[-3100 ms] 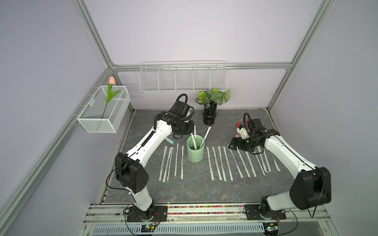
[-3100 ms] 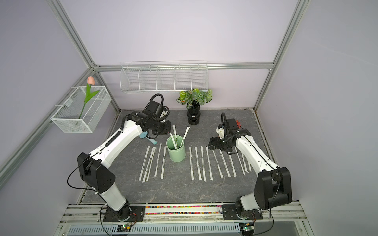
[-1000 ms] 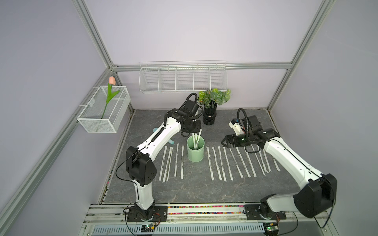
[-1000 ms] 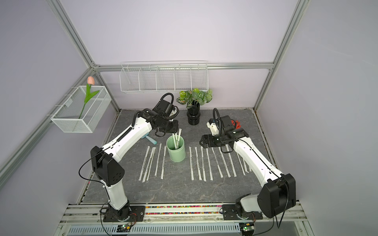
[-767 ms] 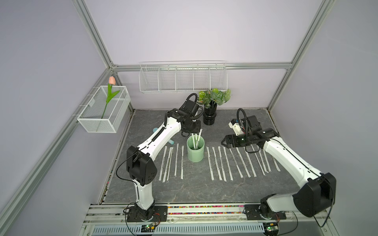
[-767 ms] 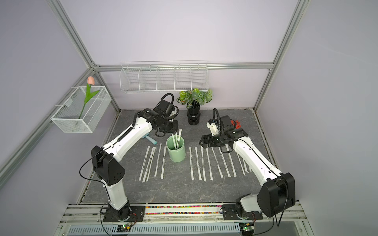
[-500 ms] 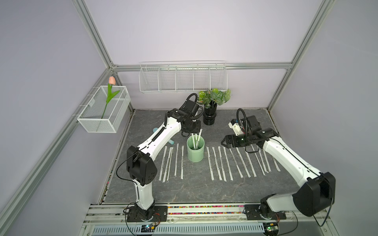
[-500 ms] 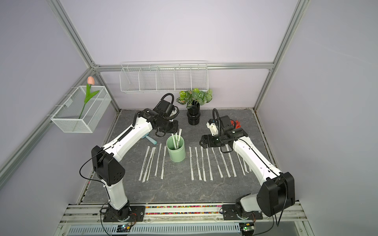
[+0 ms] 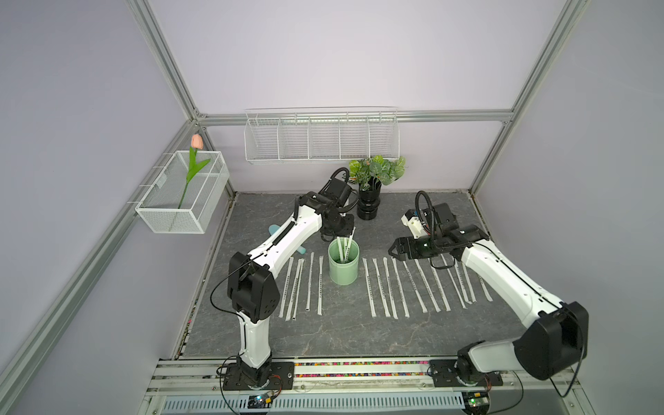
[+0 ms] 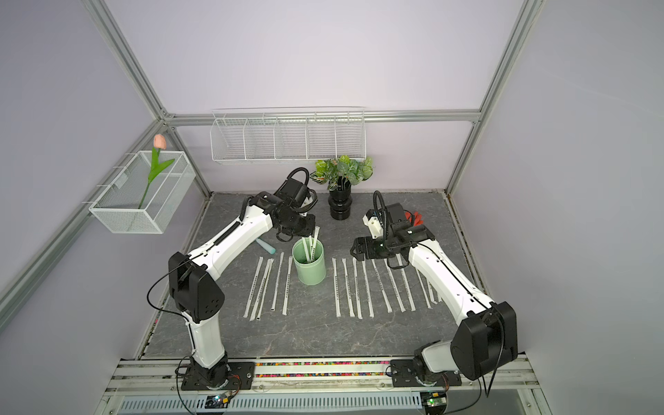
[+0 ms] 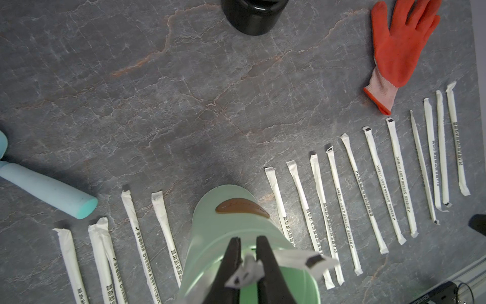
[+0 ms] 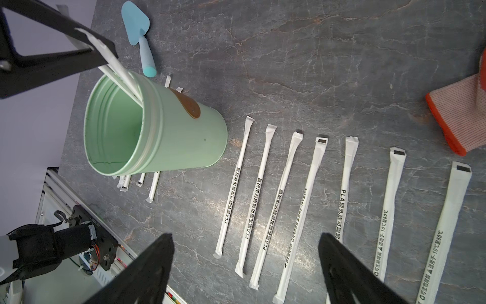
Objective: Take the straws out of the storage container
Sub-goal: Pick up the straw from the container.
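We count three straws (image 9: 349, 244) standing in the mint-green cup (image 9: 344, 276), with the left hand (image 11: 248, 240) clenched on one tip. Five lie on the surface (image 9: 341, 330) to its left, seemingly eleven to its right. The right hand (image 12: 246, 237) hangs released above those.

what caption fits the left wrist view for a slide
Left gripper pinching a wrapped straw in the mint cup, other straws laid flat

A black vase (image 9: 368, 208) of leaves (image 9: 379, 170) stands at the back of the grey table (image 9: 323, 330). An orange glove (image 11: 402, 50) and a blue trowel (image 12: 140, 34) lie flat. A wire rack (image 9: 321, 143) and a basket (image 9: 172, 219) holding a tulip (image 9: 196, 142) hang on the walls.
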Robot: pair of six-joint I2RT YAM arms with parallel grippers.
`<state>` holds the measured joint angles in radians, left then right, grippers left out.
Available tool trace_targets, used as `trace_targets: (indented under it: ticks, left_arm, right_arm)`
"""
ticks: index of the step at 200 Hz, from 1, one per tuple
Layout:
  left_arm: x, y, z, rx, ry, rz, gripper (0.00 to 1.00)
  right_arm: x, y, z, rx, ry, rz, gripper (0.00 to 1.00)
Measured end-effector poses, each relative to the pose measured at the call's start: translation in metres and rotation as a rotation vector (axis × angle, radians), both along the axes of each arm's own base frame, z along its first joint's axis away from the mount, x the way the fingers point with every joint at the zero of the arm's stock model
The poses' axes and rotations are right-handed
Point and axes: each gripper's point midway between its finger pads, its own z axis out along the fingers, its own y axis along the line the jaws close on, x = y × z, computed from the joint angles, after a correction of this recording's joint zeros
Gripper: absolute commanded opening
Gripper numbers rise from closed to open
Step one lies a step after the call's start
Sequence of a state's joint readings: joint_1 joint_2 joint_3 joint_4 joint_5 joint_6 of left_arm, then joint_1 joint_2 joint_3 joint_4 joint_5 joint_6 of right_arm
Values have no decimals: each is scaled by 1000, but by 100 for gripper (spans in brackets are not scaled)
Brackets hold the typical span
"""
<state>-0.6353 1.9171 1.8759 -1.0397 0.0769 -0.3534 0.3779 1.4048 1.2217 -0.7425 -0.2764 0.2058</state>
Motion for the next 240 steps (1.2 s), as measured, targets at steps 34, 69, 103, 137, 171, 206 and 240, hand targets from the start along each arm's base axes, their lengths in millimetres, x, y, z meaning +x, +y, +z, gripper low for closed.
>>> trace_targets:
  ticks: [34,69,103,137,171,206,240]
  left_arm:
    - [-2,1,-1,6,7,1,10]
    - [-3,3,5,1,0,1,10]
    - [-6,5,20,-18,-26,2,10]
    - [-7,7,41,-42,-64,5,10]
    - [-4,7,60,-58,-104,11,10]
    - [-1,8,85,-73,-149,18,9]
    - [0,13,117,-87,-221,22,6]
  right_arm:
    - [0,0,0,-1,1,0,89]
    - [0,0,0,0,1,0,89]
    - [-1,0,-3,-2,7,0,89]
    - [-1,0,-3,-2,8,0,89]
    - [-2,-1,-5,-3,12,0,89]
    - [-2,-1,-5,-3,12,0,89]
    - [-2,-1,-5,-3,12,0,89]
